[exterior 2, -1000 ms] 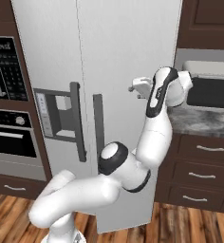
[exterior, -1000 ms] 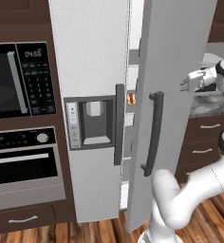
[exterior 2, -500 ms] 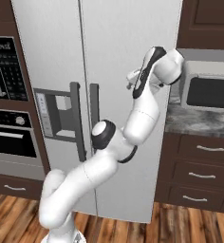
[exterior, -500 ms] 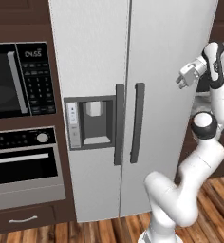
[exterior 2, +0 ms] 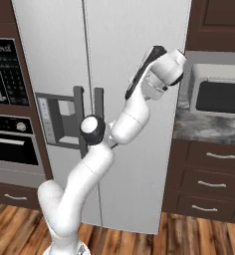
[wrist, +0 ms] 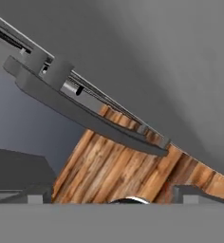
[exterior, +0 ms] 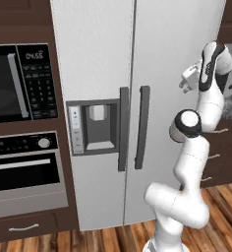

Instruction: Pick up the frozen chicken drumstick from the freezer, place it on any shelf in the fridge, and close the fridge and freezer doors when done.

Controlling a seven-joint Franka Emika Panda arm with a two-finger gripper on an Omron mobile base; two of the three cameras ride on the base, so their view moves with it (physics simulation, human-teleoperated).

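Note:
Both tall white doors of the unit stand shut. The freezer door carries the dark dispenser panel; the plain fridge door is to its right. Two dark bar handles run side by side at the seam, and they also cross the hand view. My gripper is held high against the right part of the fridge door front, open, with nothing between its fingers. The drumstick and the shelves are hidden behind the shut doors.
A black microwave and an oven are built in left of the unit. To the right is a stone counter with a small microwave over dark drawers. Wooden floor lies below.
The fridge door, ajar a second ago, has swung fully shut as my hand pushed it in. The base views have not shifted with the move.

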